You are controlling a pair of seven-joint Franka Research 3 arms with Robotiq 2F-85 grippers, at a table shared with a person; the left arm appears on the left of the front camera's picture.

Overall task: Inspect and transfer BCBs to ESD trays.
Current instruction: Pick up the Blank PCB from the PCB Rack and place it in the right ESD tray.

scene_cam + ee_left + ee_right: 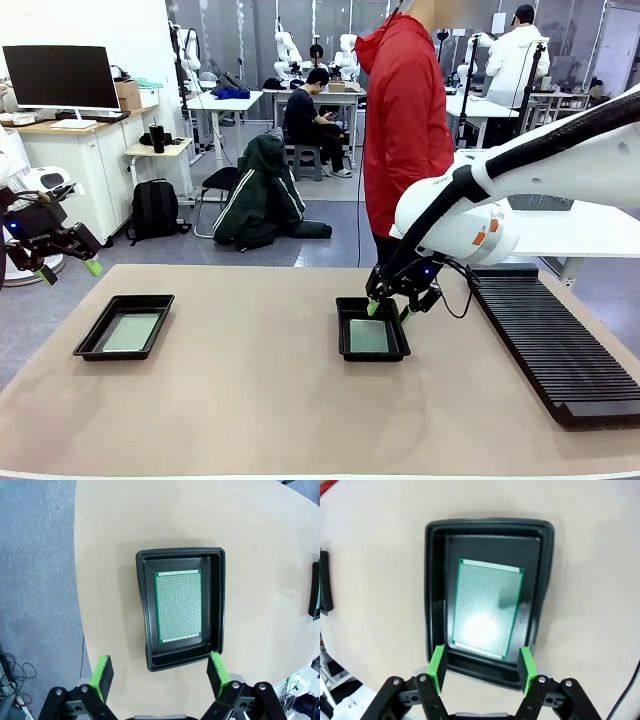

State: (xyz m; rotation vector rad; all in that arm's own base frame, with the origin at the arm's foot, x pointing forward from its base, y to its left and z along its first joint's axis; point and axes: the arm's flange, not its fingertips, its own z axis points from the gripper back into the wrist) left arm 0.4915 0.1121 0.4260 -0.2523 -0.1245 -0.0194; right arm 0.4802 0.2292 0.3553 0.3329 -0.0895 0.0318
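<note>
- Boards lie one to a tray: a thin pale green perforated rectangular board (pixel 489 609) flat on the floor of the shallow black plastic tray (pixel 372 330) near the counter's middle, and a second such board (pixel 178 607) flat in the matching black tray (pixel 124 326) at the left.
- Right claw (pixel 388 310) hangs just above the far rim of the middle tray, its green pads apart and nothing between them — the board sits straight ahead of it and below, long axis running away from the claw along the tray's length.
- Left claw (pixel 68 270) hovers off the counter's left edge, well apart from the left tray, fingers spread wide and empty; in its wrist view that tray lies ahead, the board's long axis again in line with the fingers.
- Right arm is plainly the nearer to the middle tray, so any next lift away or fresh pick probably falls to it.
- Counter (pixel 260 400) is a smooth tan sheet; a long black ribbed slotted rack (pixel 555 345) runs along its right side.
- Person in a red jacket (pixel 405 120) stands at the far side; desks and seated people fill the room behind.
</note>
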